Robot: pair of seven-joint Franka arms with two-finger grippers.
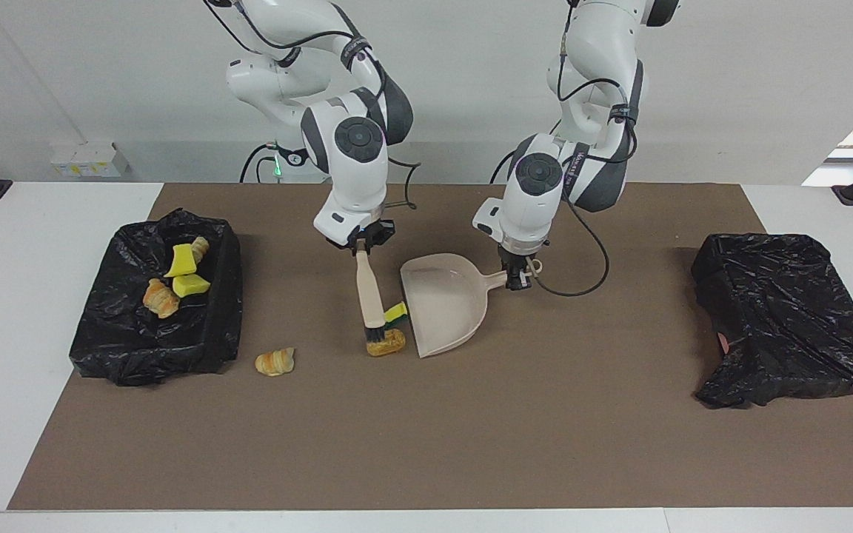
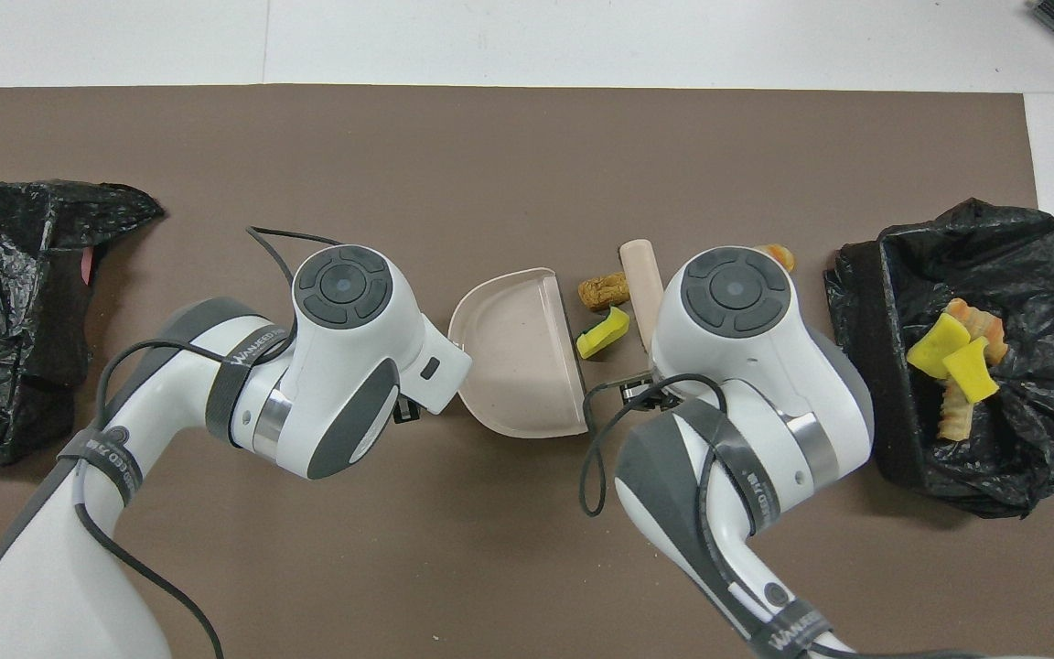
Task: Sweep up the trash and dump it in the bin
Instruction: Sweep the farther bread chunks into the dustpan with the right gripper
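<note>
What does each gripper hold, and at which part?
The right gripper holds the brush by its handle's top end; the left gripper holds the dustpan by its handle.

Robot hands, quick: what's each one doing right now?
Left gripper: shut on the dustpan handle.
Right gripper: shut on the brush handle.

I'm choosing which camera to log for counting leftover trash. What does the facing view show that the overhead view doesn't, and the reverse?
Only the facing view shows the whole croissant lying loose on the mat beside the bin, the brush's bristles at the bread roll, and both grippers' holds: right gripper on the brush, left gripper on the dustpan handle.

Only the overhead view shows open mat between the yellow sponge and the roll.

Both show the empty dustpan, the trash in the bin, and a second black bag.
</note>
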